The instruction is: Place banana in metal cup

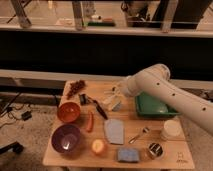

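Wooden table, crowded with toys, arm reaching in from the right.
Gripper hovers at the banana, back-centre; grip impossible to tell. Metal cup sits well apart, front right beside the spoon.

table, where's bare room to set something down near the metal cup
Bare wood lies on the table between the green tray, spoon and white container, and at the front right corner beside the metal cup. The left half is crowded with bowls. The end effector hangs over the centre back.
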### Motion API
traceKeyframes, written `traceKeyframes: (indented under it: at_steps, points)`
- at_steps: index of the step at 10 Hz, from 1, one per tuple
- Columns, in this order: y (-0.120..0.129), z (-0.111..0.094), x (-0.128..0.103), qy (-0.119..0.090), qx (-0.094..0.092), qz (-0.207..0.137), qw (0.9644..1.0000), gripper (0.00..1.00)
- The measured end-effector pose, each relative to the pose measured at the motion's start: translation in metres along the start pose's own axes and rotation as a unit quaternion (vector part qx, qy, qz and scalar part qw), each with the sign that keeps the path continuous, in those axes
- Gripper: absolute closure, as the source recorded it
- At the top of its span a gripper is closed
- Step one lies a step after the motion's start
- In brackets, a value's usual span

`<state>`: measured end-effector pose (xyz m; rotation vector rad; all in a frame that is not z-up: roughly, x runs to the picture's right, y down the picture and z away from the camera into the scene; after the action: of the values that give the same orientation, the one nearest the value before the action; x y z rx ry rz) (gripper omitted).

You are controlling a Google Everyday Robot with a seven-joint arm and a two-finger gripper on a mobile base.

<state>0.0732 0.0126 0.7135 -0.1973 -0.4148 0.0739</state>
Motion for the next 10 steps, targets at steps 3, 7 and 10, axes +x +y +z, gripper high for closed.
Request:
traceKeyframes:
  at_steps: [3,7,10]
  points:
    - [0.038,-0.033,0.006,0.009,0.013,0.013,0.9998,1.00]
    - [0.081,-0.061,0.011,0.022,0.010,0.022,0.9995,1.00]
    - [0.098,-0.077,0.042,0.042,0.007,0.048,0.9979,1.00]
